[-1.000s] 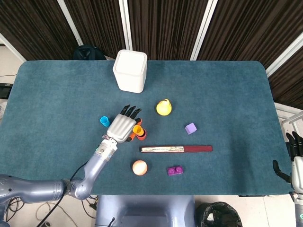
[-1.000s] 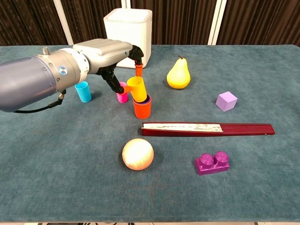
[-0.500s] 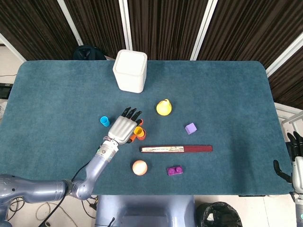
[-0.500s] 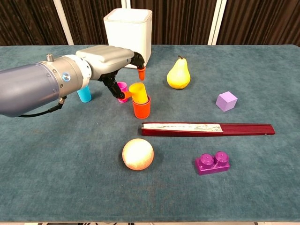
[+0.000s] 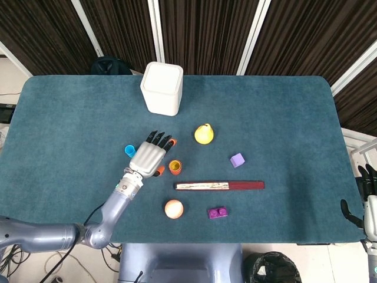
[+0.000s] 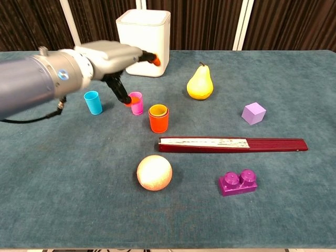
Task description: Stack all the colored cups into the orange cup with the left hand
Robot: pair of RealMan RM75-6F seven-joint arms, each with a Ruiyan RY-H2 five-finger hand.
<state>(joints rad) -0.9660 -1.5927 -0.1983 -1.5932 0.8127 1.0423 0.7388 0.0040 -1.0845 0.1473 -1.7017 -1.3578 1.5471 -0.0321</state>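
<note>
Released since the earlier frame, the yellow cup (image 6: 158,111) now sits nested in the orange cup (image 6: 158,122). My left hand (image 6: 107,56) hovers at their 10 o'clock, fingers spread and empty, above the pink cup (image 6: 136,103); the blue cup (image 6: 93,102) stands at 9 o'clock.

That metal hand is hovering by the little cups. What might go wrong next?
The left hand holds nothing, with a fingertip right beside the pink cup, so a careless reach might tip it. The orange cup, with the yellow one nested inside, stands close by and could get bumped too.
</note>
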